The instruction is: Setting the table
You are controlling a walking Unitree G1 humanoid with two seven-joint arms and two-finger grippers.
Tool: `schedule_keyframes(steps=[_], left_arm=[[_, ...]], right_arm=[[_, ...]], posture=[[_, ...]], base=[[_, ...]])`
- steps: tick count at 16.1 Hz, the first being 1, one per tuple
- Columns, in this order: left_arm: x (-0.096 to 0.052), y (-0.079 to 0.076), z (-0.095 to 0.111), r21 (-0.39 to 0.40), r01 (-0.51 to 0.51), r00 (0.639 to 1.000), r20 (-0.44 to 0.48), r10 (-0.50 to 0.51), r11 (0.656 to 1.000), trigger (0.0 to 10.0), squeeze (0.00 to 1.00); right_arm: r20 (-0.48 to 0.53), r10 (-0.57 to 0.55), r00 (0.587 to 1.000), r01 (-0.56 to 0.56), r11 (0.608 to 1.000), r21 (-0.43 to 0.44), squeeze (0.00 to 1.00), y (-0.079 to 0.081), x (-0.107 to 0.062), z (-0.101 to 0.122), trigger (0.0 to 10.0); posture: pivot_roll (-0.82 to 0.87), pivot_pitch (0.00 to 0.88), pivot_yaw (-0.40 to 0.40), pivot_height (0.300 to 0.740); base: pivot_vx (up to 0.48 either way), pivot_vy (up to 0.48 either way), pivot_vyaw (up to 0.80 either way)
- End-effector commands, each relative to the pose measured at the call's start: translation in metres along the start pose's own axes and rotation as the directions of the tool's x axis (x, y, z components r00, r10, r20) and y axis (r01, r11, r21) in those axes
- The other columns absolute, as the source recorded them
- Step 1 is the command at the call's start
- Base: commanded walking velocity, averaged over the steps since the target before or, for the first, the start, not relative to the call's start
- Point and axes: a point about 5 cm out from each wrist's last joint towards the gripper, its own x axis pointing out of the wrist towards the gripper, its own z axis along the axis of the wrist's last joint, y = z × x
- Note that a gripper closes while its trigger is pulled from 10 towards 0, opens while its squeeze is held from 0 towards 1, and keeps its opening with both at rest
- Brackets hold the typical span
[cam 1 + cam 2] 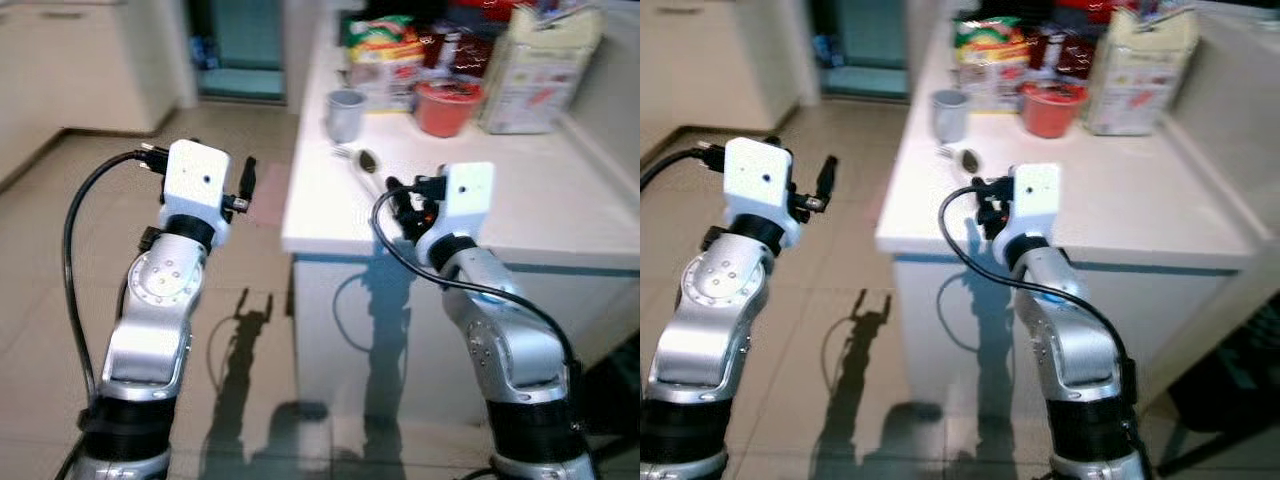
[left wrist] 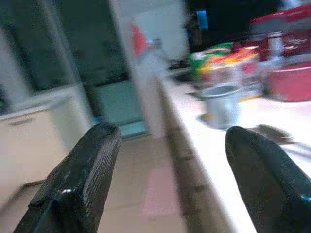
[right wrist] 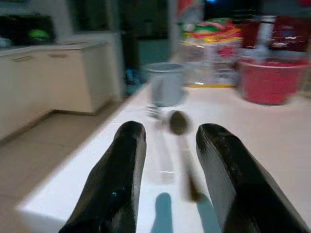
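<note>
The robot stands at the near corner of a white counter (image 1: 520,215), both silver arms raised in front of it. Its right claw (image 3: 167,160) hovers low over the near edge of the counter, the two black fingers (image 3: 119,170) parted with a narrow gap between them and holding nothing. Straight ahead of that claw, at about twelve o'clock, a spoon (image 3: 179,127) lies on the counter with its dark bowl pointing away, and what looks like a fork (image 1: 343,153) lies just beside it toward eleven o'clock; the blur makes the fork hard to be sure of. Beyond them stands a small grey cup (image 1: 345,114), upright. At one o'clock from the spoon sits a red bowl (image 1: 447,104), with colourful food packets (image 1: 383,55) behind it and a tall pale carton (image 1: 538,68) at two o'clock, near the wall side of the counter.

The left claw (image 2: 170,170) is held out over the tiled floor (image 1: 60,220), off the counter's left edge, its fingers (image 2: 80,179) spread wide apart and empty. Cream cabinets (image 1: 80,60) line the room at ten o'clock, and a dark doorway (image 1: 240,45) opens at eleven.
</note>
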Motion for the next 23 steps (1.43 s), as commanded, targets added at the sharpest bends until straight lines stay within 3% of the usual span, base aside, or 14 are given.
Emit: schedule_keyframes(steps=[1,7,9,14,15,16,20,23], left_arm=[[0.001,-0.001,0.003,0.015,0.010,1.000,0.010,-0.010,1.000,10.0,0.00],[0.000,0.000,0.003,0.017,0.011,1.000,0.007,-0.011,1.000,10.0,0.00],[0.000,0.000,0.002,0.020,0.014,1.000,0.006,-0.014,1.000,10.0,0.00],[-0.003,-0.005,0.001,0.036,0.062,0.998,-0.003,-0.062,0.997,10.0,0.00],[-0.004,-0.007,0.000,0.037,0.091,0.996,0.002,-0.091,0.995,10.0,0.00],[-0.008,-0.011,-0.003,0.031,0.182,0.983,-0.006,-0.182,0.983,10.0,0.00],[-0.012,-0.009,-0.007,0.028,0.250,0.968,-0.035,-0.249,0.968,10.0,0.00],[-0.017,-0.014,-0.009,0.020,0.312,0.949,-0.048,-0.311,0.950,10.0,0.00]], right_arm=[[0.001,0.009,1.000,-0.009,1.000,0.000,0.00,0.000,0.001,0.001,10.0],[-0.022,0.052,0.998,-0.053,0.996,-0.066,0.00,0.006,0.001,0.000,10.0],[-0.014,0.013,1.000,-0.013,1.000,-0.012,0.00,0.002,0.001,0.000,10.0],[-0.037,0.021,0.999,-0.021,1.000,-0.003,0.00,0.002,0.001,-0.003,10.0],[-0.040,0.035,0.999,-0.034,0.999,0.014,0.49,0.003,0.001,-0.003,10.0],[-0.058,0.060,0.996,-0.058,0.998,0.033,1.00,0.006,0.003,-0.006,10.0],[-0.146,0.088,0.985,-0.088,0.996,0.012,1.00,0.006,0.017,-0.014,10.0],[-0.208,0.076,0.975,-0.079,0.997,-0.006,1.00,0.009,0.042,-0.015,10.0]], posture=[[0.04,0.000,-0.022,0.740],[0.04,0.000,-0.023,0.740],[0.04,0.000,-0.022,0.740],[0.04,0.000,-0.019,0.740],[0.04,0.000,-0.019,0.740],[0.04,0.000,-0.014,0.740],[0.04,0.000,-0.012,0.740],[0.04,0.000,-0.016,0.740]], base=[[0.341,0.000,0.00],[0.338,0.000,0.13],[0.339,0.000,0.21],[0.195,0.000,0.00],[0.000,0.000,0.00],[0.000,0.000,0.00],[0.000,0.000,0.00],[0.000,0.000,0.00]])
